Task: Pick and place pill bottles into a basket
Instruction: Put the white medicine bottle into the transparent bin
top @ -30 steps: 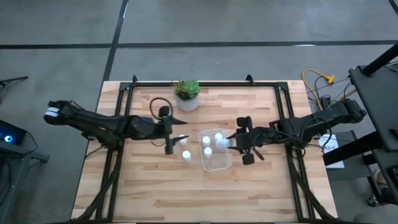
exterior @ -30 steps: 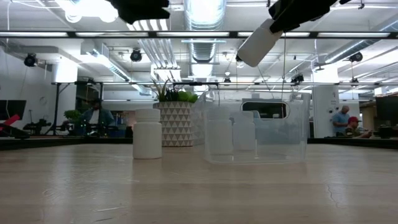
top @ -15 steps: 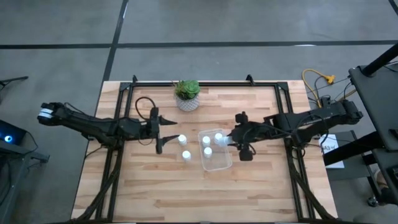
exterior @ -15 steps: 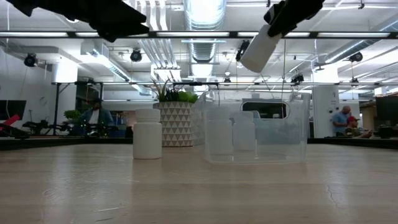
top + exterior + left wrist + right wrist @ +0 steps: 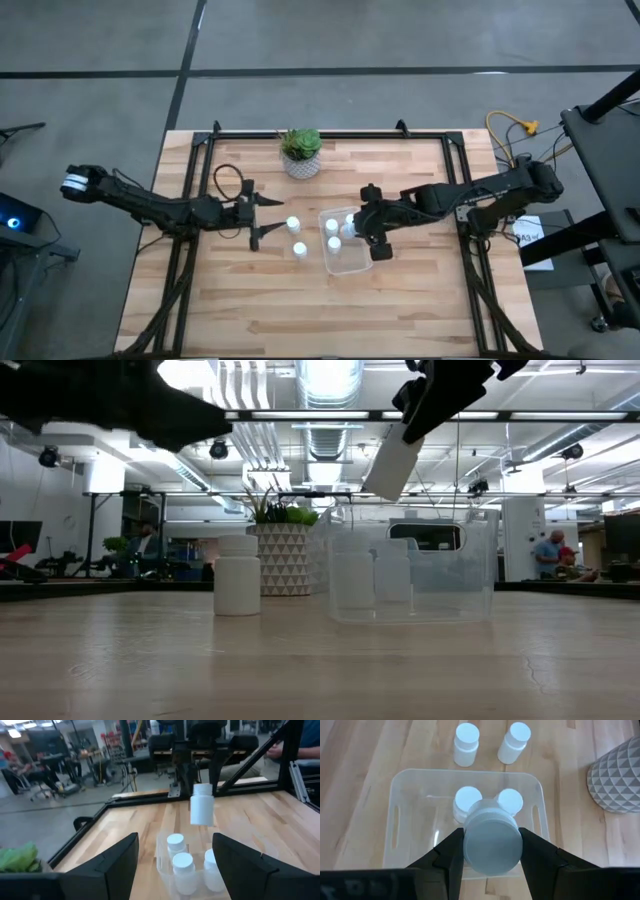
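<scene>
Pill bottle, no readable label, clamped in right jaws above basket; left jaws spread, empty.

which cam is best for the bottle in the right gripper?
Left wrist view: the held bottle hangs whole under the right gripper, above the basket. Low view shows it tilted, right wrist view only its end, high view barely anything.

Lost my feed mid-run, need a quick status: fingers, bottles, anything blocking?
Right gripper shut on a pill bottle, above the basket. Left gripper open, empty, off to the side. Three bottles inside, two on the table. Nothing blocking.
</scene>
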Motion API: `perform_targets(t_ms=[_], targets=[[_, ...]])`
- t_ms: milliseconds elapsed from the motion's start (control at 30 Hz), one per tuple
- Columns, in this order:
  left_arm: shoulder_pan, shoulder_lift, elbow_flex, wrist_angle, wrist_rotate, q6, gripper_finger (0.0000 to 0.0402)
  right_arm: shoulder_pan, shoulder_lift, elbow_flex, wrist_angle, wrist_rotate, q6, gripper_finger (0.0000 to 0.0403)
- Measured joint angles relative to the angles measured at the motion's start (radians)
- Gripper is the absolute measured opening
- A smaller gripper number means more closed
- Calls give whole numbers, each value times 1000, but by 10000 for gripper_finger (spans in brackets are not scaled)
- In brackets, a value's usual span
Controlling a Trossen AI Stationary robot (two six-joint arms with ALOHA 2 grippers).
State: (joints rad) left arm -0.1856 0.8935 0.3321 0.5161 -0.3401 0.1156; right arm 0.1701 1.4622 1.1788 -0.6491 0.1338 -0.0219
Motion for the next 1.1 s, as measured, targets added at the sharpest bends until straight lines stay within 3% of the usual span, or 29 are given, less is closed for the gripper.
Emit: perform_targets(t_ms=[133, 333, 633, 800, 1100], targets=[[0, -57, -115, 129, -4, 5, 235, -11, -13, -7, -1, -9, 0, 147], [0, -227, -206, 146, -8, 4, 235, -31, -36, -9, 1, -12, -1, 147], [0, -478, -225, -146, 26, -32, 235, -45, -36, -11, 2, -12, -8, 147], [-1, -545, -228, -213, 196, -30, 235, -47, -36, -11, 13, -12, -13, 147], [0, -571, -259, -265, 211, -31, 235, -47, -36, -14, 17, -28, -8, 147]])
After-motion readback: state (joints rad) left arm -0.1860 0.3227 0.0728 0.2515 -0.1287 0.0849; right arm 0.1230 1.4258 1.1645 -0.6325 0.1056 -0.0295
